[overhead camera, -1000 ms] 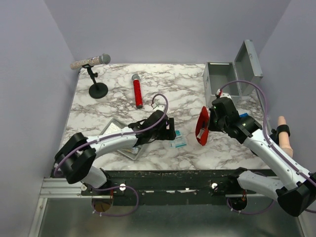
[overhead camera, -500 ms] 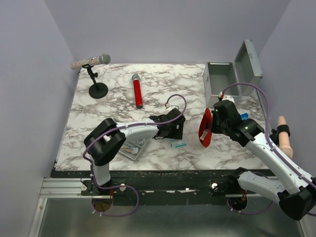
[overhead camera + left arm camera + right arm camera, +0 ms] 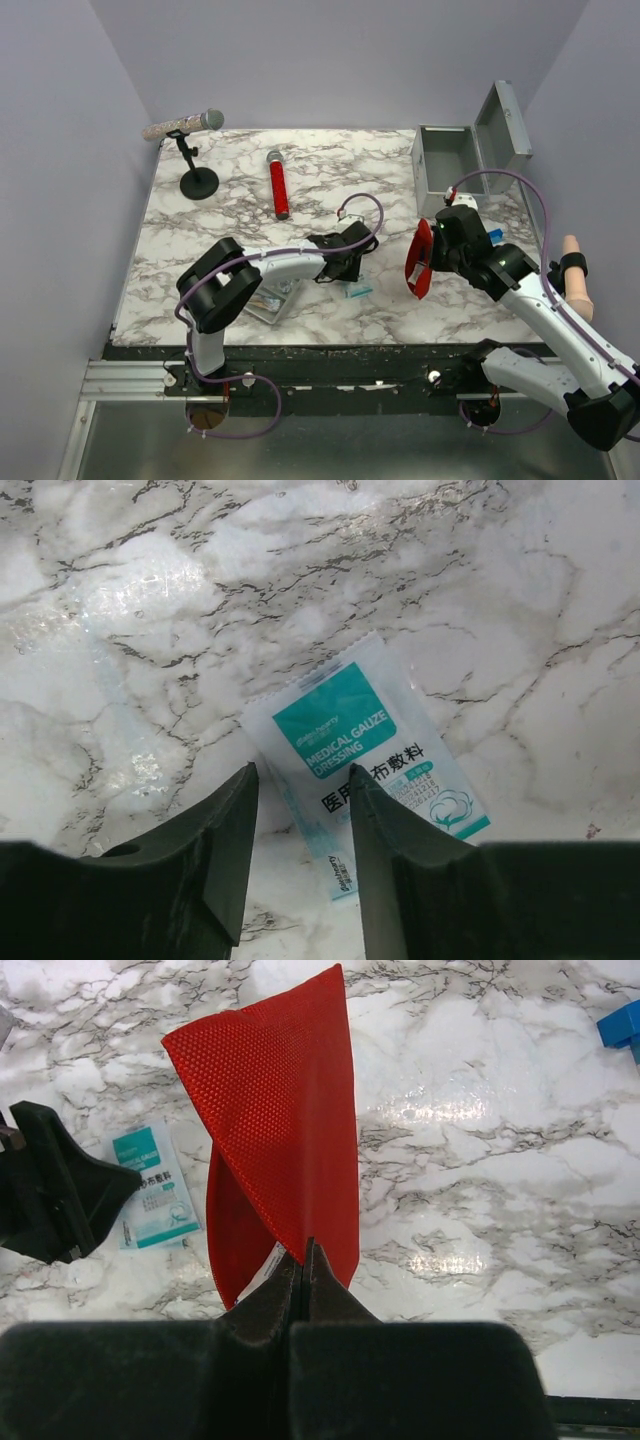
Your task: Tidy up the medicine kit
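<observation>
Your medicine kit sits at the far right corner of the marble table, long axis near-to-far, mouth up, lid raised on its right side. Grey sheet metal, boxy.

Left gripper: fingers apart over a glossy teal-and-white gauze packet.

Right gripper: pinching a red woven-textured pouch.

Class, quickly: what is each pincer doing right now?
Left pincer: open, above the teal-and-white gauze dressing packet.
Right pincer: closed on the red mesh fabric pouch.

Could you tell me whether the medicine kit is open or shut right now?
Open: the kit's lid leans back to the right, exposing the grey interior.
</observation>
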Tool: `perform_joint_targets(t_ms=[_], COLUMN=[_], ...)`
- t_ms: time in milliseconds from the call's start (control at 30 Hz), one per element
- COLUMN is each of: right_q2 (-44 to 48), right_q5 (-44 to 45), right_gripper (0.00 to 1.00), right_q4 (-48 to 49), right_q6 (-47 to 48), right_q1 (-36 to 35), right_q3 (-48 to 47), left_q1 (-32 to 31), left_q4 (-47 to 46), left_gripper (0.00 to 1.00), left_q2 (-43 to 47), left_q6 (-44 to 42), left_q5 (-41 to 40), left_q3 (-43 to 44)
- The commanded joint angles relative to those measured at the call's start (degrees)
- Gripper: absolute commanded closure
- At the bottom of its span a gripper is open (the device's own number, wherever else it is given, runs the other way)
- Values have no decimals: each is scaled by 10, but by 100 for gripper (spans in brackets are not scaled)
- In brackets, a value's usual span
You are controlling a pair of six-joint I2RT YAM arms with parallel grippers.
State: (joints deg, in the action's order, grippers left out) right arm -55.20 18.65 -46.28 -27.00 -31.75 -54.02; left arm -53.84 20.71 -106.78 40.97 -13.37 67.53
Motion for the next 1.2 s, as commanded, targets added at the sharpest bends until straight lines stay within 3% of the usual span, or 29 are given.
perform_joint_targets(t_ms=[0, 200, 467, 933, 1167], right_q2=[9, 8, 4, -30, -64], right_q5=[16, 13, 9, -39, -77], right_gripper=[99, 99, 99, 99, 99], right_q4=[3, 2, -1, 9, 19], right_q6=[7, 8, 6, -9, -28], right_q1=[4, 4, 5, 4, 4], right_q3=[7, 2, -6, -40, -72], left_q1=[-3, -2, -1, 3, 3], left_q4=[-2, -10, -33, -104, -190], left_gripper=[57, 72, 100, 100, 100], left_q2=[-11, -6, 21, 241, 350], left_q6=[2, -5, -15, -16, -1], left_q5=[33, 37, 40, 40, 60], left_q3=[-40, -53, -72, -114, -146])
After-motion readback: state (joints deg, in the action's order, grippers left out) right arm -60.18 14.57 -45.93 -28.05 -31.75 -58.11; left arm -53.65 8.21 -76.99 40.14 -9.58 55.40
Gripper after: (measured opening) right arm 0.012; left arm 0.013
